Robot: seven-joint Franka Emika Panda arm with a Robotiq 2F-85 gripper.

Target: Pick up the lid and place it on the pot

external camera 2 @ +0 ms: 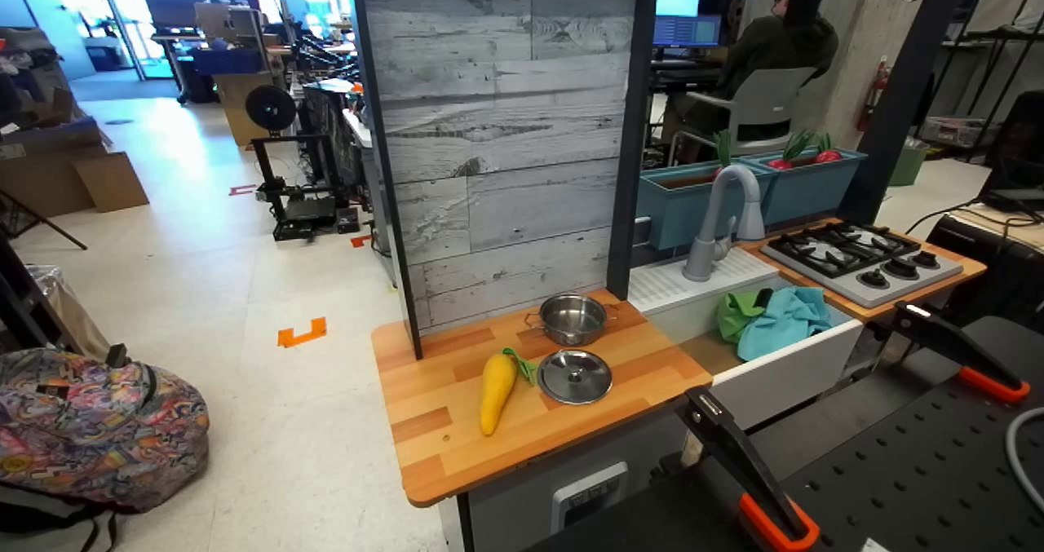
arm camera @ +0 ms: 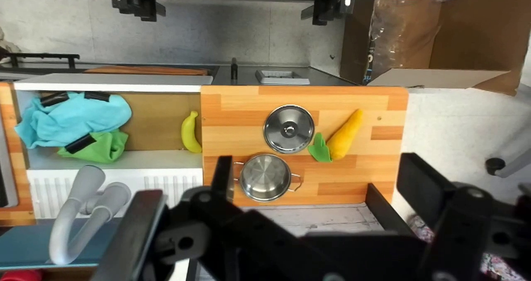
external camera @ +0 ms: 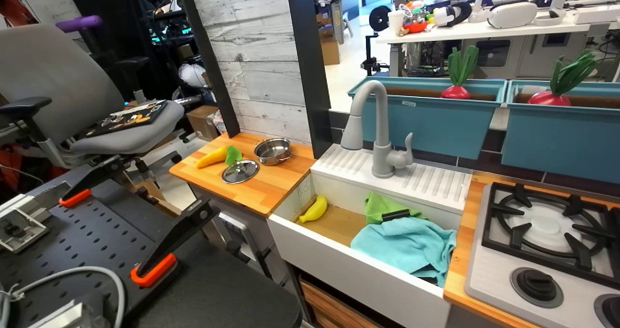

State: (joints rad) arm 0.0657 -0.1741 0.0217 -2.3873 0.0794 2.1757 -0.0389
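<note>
The round silver-grey lid (arm camera: 289,128) lies flat with its knob up on the wooden counter (arm camera: 236,100). The lid also shows in both exterior views (external camera: 240,171) (external camera 2: 575,377). The small shiny steel pot (arm camera: 266,177) stands upright and open beside the lid, nearer the plank wall. The pot shows in both exterior views (external camera: 272,151) (external camera 2: 572,320) and looks empty. My gripper (arm camera: 318,164) is wide open and empty, high above the counter. In the wrist view its left finger covers part of one pot handle. The gripper is out of sight in exterior view 1, but its fingers show at the top edge of exterior view 2.
A yellow vegetable with a green leaf (arm camera: 344,135) lies next to the lid. A sink (external camera: 358,270) with a banana (external camera: 315,209) and blue and green cloths adjoins the counter. The grey faucet (external camera: 382,124) and the plank wall (external camera 2: 506,144) rise high.
</note>
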